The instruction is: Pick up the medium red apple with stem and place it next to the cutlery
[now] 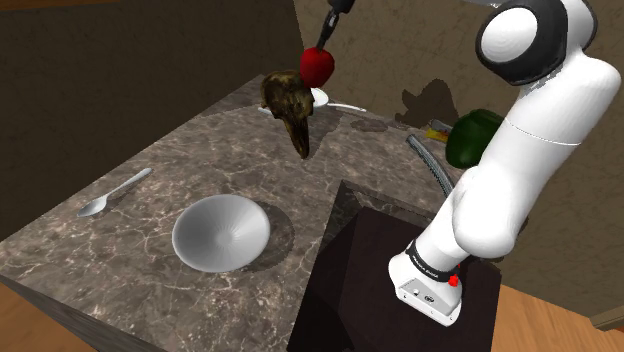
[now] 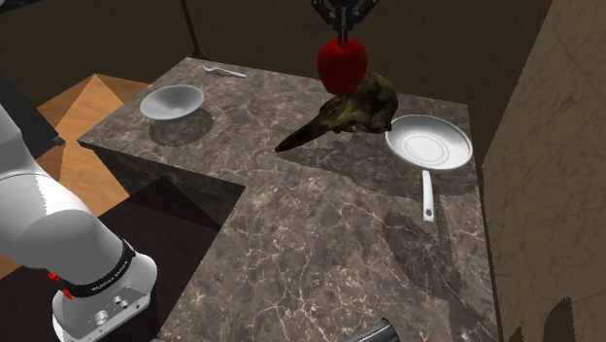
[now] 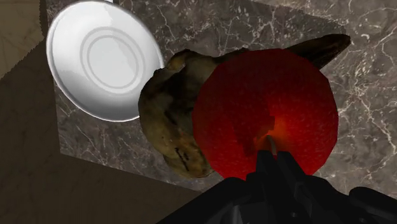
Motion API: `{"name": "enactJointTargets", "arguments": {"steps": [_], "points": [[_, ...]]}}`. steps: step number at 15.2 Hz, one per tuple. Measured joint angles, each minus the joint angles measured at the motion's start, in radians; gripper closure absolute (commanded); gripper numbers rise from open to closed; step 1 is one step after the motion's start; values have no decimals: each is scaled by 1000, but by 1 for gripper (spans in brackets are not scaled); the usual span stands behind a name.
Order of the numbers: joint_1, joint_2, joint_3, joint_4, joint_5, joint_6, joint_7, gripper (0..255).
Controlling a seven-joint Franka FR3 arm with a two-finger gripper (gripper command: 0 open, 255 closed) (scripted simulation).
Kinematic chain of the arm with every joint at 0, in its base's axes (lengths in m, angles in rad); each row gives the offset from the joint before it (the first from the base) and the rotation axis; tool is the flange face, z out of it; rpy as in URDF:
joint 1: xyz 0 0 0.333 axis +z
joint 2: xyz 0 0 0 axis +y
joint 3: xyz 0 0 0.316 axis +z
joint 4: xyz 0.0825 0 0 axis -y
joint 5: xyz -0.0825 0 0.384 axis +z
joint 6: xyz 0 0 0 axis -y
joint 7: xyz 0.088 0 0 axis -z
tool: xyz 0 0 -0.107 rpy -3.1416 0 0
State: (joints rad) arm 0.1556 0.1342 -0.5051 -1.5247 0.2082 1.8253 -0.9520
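1. The black hand [image 1: 325, 45] is pinching the red apple [image 1: 318, 66] at its top, with the fingers closed tight around the stem end.
2. The apple hangs in the air, off the worktop [image 1: 200, 150], held straight below the hand.
3. In the second exterior view the hand [image 2: 342, 34] comes down from 12 o'clock, and the apple [image 2: 342, 62] sits at 12 o'clock of a brown beaked object [image 2: 354, 109], just above it.
4. In the wrist view the apple [image 3: 264, 114] covers part of the brown beaked object [image 3: 168, 121]. The hand [image 3: 273, 153] meets the fruit at a small pale spot in its glowing centre.
5. A white pan [image 2: 429, 144] lies on the dark marbled worktop [image 2: 320, 223] at 4 o'clock of the brown object in the second exterior view. Its handle points toward 6 o'clock.
6. In the wrist view the pan [image 3: 98, 60] lies just beside the brown object, near the worktop's edge.
7. A white bowl [image 1: 220, 232] rests on the worktop, well apart from the apple. In the shoulder view it is at 7 o'clock of the brown object [image 1: 290, 100].
8. A spoon [image 1: 115, 192] lies flat at 10 o'clock of the bowl in the shoulder view, near it but not touching.
9. In the second exterior view the bowl [image 2: 172, 101] is at 9 o'clock of the brown object, and the spoon [image 2: 223, 71] is at 2 o'clock of the bowl.
10. The dark stand [image 1: 370, 260] sits in a notch of the worktop, and a green object [image 1: 472, 135] shows behind the white arm.
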Motion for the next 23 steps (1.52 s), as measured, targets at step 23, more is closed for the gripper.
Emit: {"name": "enactJointTargets", "arguments": {"steps": [23], "points": [[290,82,207,108,-111,27,519,255]]}}
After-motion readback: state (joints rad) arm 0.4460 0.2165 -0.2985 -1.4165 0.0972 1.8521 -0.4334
